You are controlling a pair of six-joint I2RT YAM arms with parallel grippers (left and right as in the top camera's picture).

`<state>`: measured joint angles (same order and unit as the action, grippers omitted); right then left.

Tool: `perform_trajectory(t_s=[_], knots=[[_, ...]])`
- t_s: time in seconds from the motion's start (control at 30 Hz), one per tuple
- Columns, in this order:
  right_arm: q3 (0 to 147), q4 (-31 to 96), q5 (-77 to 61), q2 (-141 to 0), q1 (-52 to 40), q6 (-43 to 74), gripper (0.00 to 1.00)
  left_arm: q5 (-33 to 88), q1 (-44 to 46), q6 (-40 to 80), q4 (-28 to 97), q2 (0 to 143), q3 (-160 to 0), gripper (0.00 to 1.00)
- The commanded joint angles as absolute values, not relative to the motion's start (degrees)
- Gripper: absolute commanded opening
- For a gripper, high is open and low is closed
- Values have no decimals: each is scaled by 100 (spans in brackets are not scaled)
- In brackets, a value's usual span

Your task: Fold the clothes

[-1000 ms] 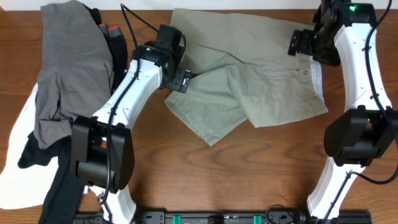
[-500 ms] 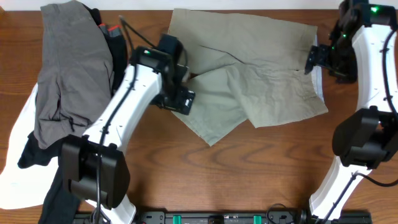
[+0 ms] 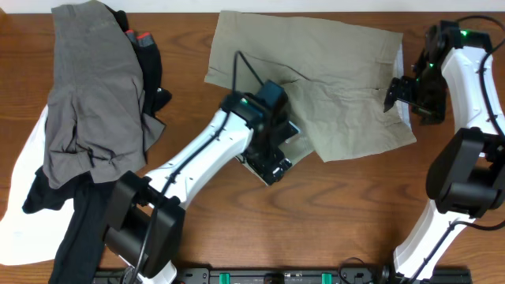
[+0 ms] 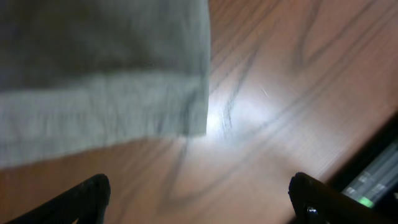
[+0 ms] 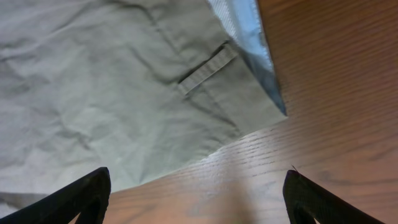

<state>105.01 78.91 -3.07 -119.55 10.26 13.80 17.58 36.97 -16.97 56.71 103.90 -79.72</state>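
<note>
- Currently, the khaki shorts (image 3: 339,71) lie spread on the bench (image 3: 355,213) between the two claws, creased. No clean fold shows, so I judge the task barely begun.
- Left claw (image 4: 199,193): fingers stand wide apart with nothing between them, so it is released. The hem corner (image 4: 186,118) of one shorts leg lies just ahead of it, clear of both fingertips. Bare wood lies directly beneath.
- Right claw (image 5: 196,186): likewise spread wide and empty. The waist corner of the shorts, with a belt loop (image 5: 208,68), lies just ahead of it. A pale lining (image 5: 249,31) shows at the waist edge beyond the loop. Bare wood lies under this claw too.
- Overhead, the leg nearest the left claw runs beneath the left arm (image 3: 205,150) and is mostly hidden. I cannot tell whether it lies flat or rucked.
- The other clothes sit in a heap well away from the left claw, on the side opposite the shorts: a grey garment (image 3: 87,87) on top, black cloth (image 3: 75,237) and white cloth (image 3: 24,185) under it. None looks folded.
- Done, by my reading: the shorts are laid out, and both claws are placed at opposite edges of them.
- Left, by my reading: grasp hem and waist, fold the shorts, then take each garment from the heap in turn.
</note>
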Motion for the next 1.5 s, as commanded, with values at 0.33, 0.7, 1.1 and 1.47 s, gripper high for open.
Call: perform_trajectory(t_s=[0.33, 0.7, 1.1, 1.47], knots=[[10444, 7765, -276, -11837, 1114, 1151, 88, 1507, 3793, -2053, 4619, 10462, -7019, 86], [10444, 7679, -279, -11837, 1120, 1151, 88, 1063, 3909, -2276, 4530, 10895, -7006, 79], [10444, 7675, -281, -11837, 1118, 1151, 88, 1063, 3909, -2279, 4392, 11122, -7006, 56], [10447, 7815, -823, -11732, 1201, 1011, 82, 913, 3828, -1455, 4510, 11006, -7137, 6]])
